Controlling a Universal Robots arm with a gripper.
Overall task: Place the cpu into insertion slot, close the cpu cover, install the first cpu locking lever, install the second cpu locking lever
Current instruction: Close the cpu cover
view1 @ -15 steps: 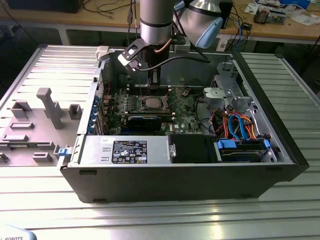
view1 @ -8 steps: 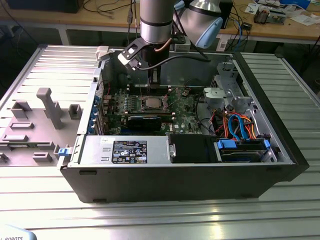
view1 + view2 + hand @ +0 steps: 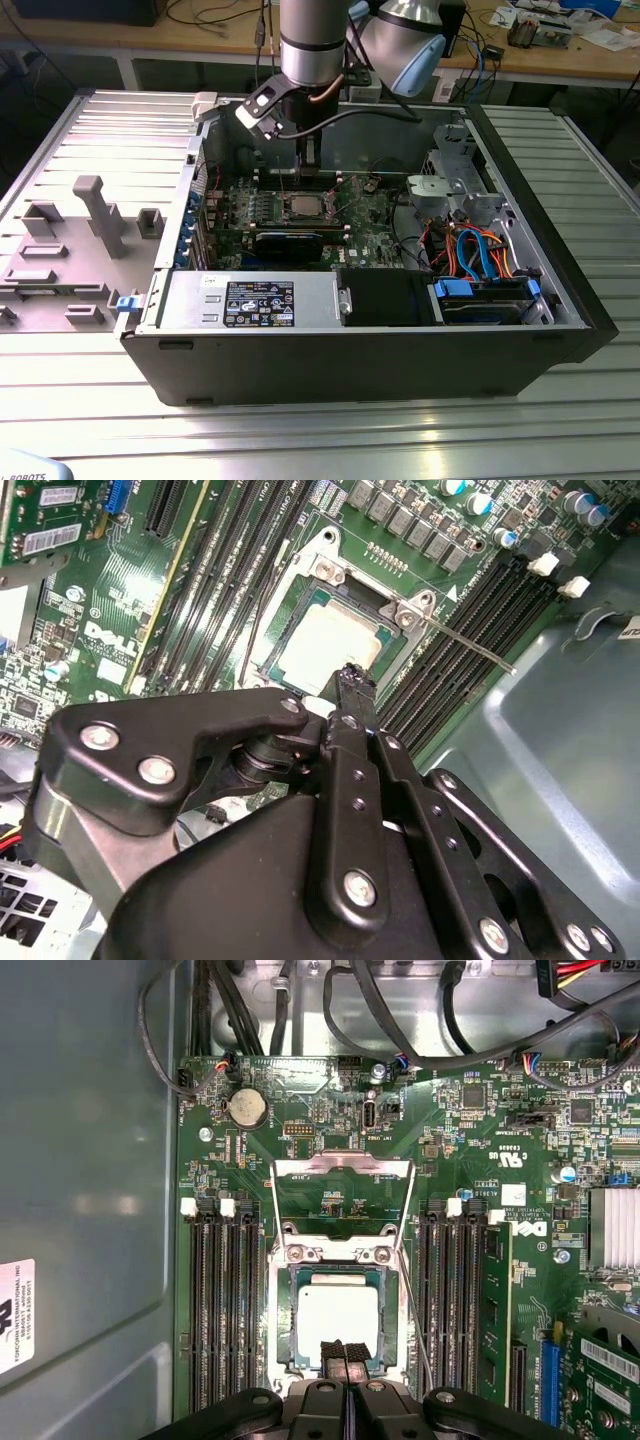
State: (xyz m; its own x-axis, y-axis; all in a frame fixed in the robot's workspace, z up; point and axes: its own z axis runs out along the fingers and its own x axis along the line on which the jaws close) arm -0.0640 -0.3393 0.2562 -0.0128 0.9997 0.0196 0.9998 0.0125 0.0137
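My pincer (image 3: pixel 343 1352) narrow: fingertips pressed together, nothing between them, poised over one edge of cpu (image 3: pixel 335 1320). Cpu seated flat in insertion slot (image 3: pixel 292 1295) on green motherboard (image 3: pixel 470 1140). Cpu cover (image 3: pixel 340 1167) hinged open, clear of cpu. Thin locking lever (image 3: pixel 415 1310) unlatched beside slot. Computer case (image 3: pixel 350 350) on ribbed desk (image 3: pixel 300 430).

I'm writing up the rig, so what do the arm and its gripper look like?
The arm is a silver-grey tube with a pale blue joint cap and a black cable alongside. The gripper is matte black: flat linkage bars with silver screws, and slim fingers with ribbed tips.
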